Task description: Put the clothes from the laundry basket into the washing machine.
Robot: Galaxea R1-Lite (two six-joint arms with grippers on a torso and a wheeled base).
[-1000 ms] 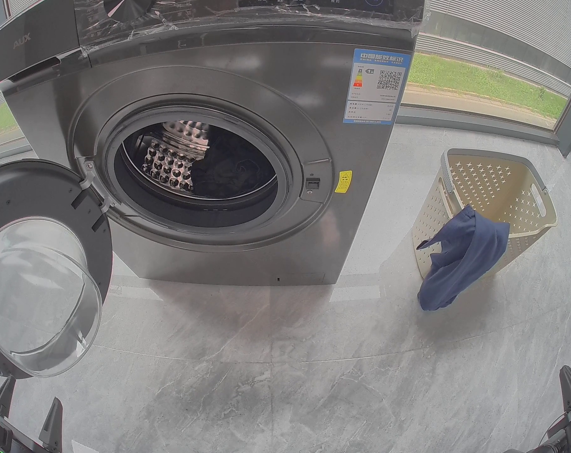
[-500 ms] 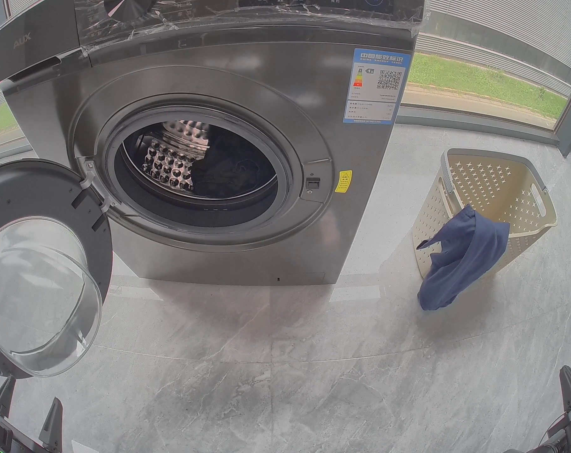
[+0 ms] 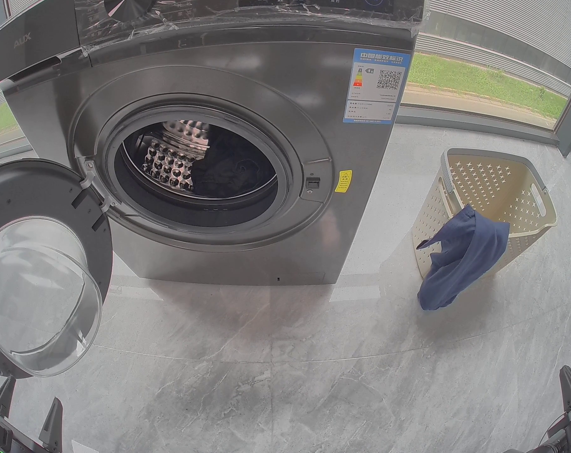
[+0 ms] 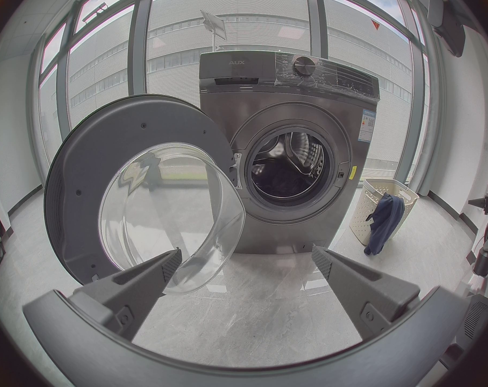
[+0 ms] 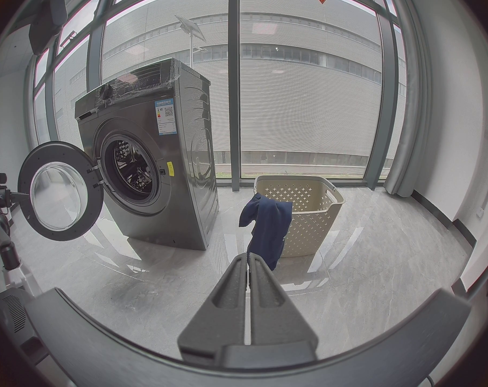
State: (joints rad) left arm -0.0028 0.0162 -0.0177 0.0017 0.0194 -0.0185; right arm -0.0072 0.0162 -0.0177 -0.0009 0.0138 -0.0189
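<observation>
left pincer (image 4: 245,252) apart, right pincer (image 5: 248,259) together, neither holding anything

in the head view they sit in the lower left and lower right corners. a blue garment (image 3: 462,256) hangs over the near rim of the cream laundry basket (image 3: 518,184) at centre right, on the floor (image 3: 298,360) beside the washing machine (image 3: 235,64), whose round door (image 3: 21,196) stands open at the left; dark cloth (image 3: 238,165) lies inside the drum (image 3: 172,158).

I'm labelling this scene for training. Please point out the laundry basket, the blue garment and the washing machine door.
laundry basket (image 3: 494,185): head view, perforated inner wall.
blue garment (image 3: 465,256): head view, middle of the cloth hanging over the basket's rim.
washing machine door (image 3: 33,193): head view, grey frame above the glass.
</observation>
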